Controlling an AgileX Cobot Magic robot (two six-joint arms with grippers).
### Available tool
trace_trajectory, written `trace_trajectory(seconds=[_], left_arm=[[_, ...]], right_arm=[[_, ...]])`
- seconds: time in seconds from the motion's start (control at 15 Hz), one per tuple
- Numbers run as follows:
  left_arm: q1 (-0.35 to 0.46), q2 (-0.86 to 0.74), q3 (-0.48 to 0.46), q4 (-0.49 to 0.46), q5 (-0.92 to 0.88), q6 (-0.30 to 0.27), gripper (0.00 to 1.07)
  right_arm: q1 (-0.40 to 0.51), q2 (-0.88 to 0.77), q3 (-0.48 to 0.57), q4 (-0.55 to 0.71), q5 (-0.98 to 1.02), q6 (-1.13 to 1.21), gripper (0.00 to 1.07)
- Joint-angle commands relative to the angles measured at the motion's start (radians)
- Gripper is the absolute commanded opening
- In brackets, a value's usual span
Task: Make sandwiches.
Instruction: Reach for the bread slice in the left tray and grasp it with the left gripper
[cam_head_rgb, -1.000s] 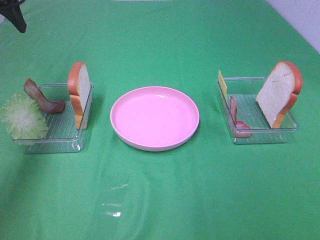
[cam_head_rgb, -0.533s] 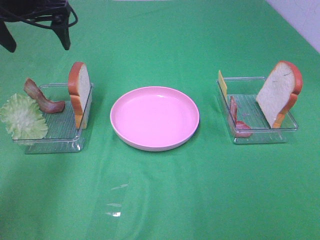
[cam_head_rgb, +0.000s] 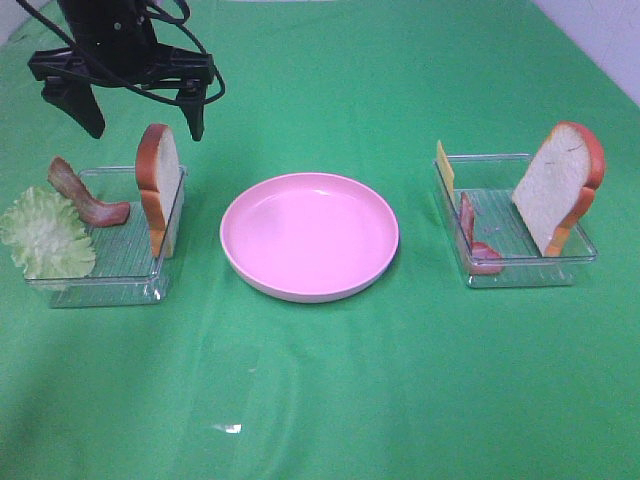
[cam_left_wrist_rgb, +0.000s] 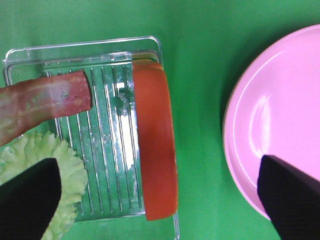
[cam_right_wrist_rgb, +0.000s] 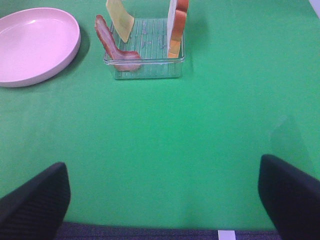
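Noted arm above left gripper (cam_head_rgb: 146, 134) cut off at top edge, upper left of exterior view. Left wrist view: recorded bacon strip (cam_left_wrist_rgb: 45, 97), lettuce (cam_left_wrist_rgb: 72, 175) and pink plate (cam_left_wrist_rgb: 280, 125) clipped by frame edges, lettuce partly hidden behind a finger (cam_left_wrist_rgb: 27, 200). Saw left-tray bread slice (cam_left_wrist_rgb: 156, 145) crust-on only. Logged right-tray bread slice (cam_right_wrist_rgb: 177, 25) cropped in right wrist view.

Lab tabletop: green cloth (cam_head_rgb: 320, 400), toy bread (cam_head_rgb: 558, 190)

Sandwich parts, unassembled.
- left bread slice (cam_head_rgb: 158, 185): white, orange-brown crust, upright on edge in the left tray (cam_head_rgb: 100, 296), plate side.
- lettuce (cam_head_rgb: 42, 235): pale green, ruffled, overhanging that tray's outer edge.
- left bacon strip (cam_head_rgb: 85, 197): reddish-brown, curved, same tray.
- right bread slice (cam_head_rgb: 558, 185): tilted, in the right tray (cam_head_rgb: 520, 279).
- cheese (cam_head_rgb: 444, 168): thin, yellow, upright.
- right bacon strip (cam_head_rgb: 470, 238): leaning just beside the cheese.
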Motion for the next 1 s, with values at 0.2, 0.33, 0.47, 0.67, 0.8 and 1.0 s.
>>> trace_trajectory(seconds=[0.2,0.33,0.47,0.67,0.8,1.0], left_arm=[[0.006,0.048,-0.004,0.001,-0.007,-0.028,1.00],[0.006,0.077,-0.004,0.002,-0.028,-0.032,1.00],[0.006,0.097,-0.004,0.004,-0.043,-0.061,1.00],[0.006,0.120,-0.004,0.011,-0.058,-0.087,0.93],[0.006,0.124,-0.004,0.018,-0.042,-0.102,0.82],[0.006,0.123,-0.004,0.084,-0.040,-0.166,0.46]], right_arm=[[-0.005,-0.033,0.001,0.000,-0.002,-0.009,0.97],[-0.005,-0.033,0.001,0.000,-0.002,-0.009,0.97],[-0.005,-0.033,0.001,0.000,-0.002,-0.009,0.97],[-0.005,-0.033,0.001,0.000,-0.002,-0.009,0.97],[-0.005,-0.033,0.001,0.000,-0.002,-0.009,0.97],[-0.005,-0.033,0.001,0.000,-0.002,-0.009,0.97]])
